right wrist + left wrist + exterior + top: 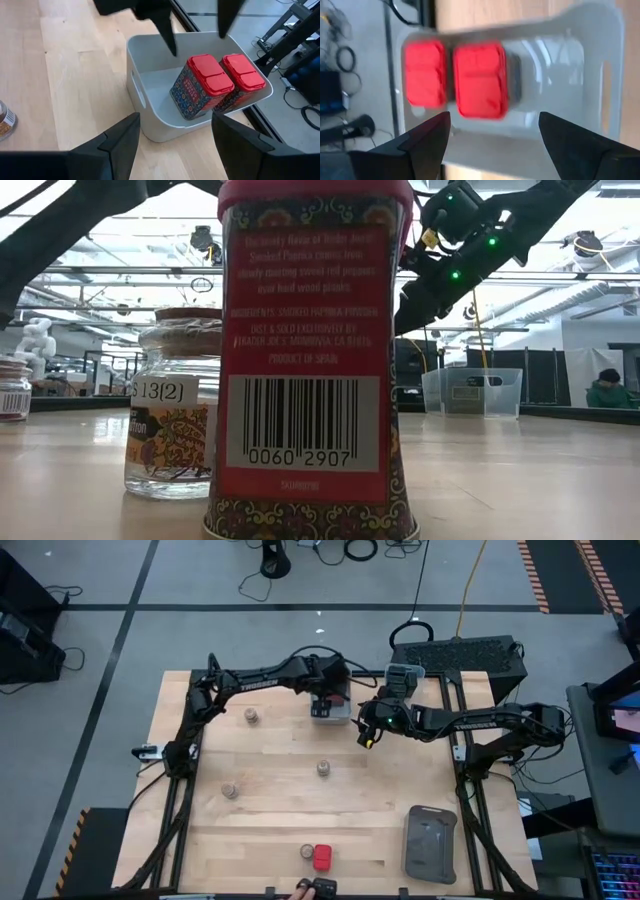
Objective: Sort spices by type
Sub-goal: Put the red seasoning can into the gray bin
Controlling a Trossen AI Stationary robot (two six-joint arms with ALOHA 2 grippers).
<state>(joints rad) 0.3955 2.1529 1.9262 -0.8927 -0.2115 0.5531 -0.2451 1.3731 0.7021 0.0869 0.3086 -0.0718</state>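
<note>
surface: light wood table, dark frame rails on both sides
room: grey floor with cables around; low view shows shelves, a clear bin and a seated person far behind
left pincer: released, fingers spread wide, nothing between them, hanging just above the grey bin at the far table edge
right pincer: fingers apart, nothing held, just beside the same bin, facing it
red tins in bin: two red-capped tins side by side inside the grey bin, directly under the left pincer, patterned sides
other spices: three round jars spread on the table, well apart from both pincers; one jar touching or just beside a red tin near the front edge; dark item at the front edge
writing: red tin close in low view reads "PRODUCT OF SPAIN", barcode "0060 2907"; jar beside it has sticker "13(2)"
tray: flat dark grey tray near the front right corner
open room: bare wood between the bin and the jars
</note>
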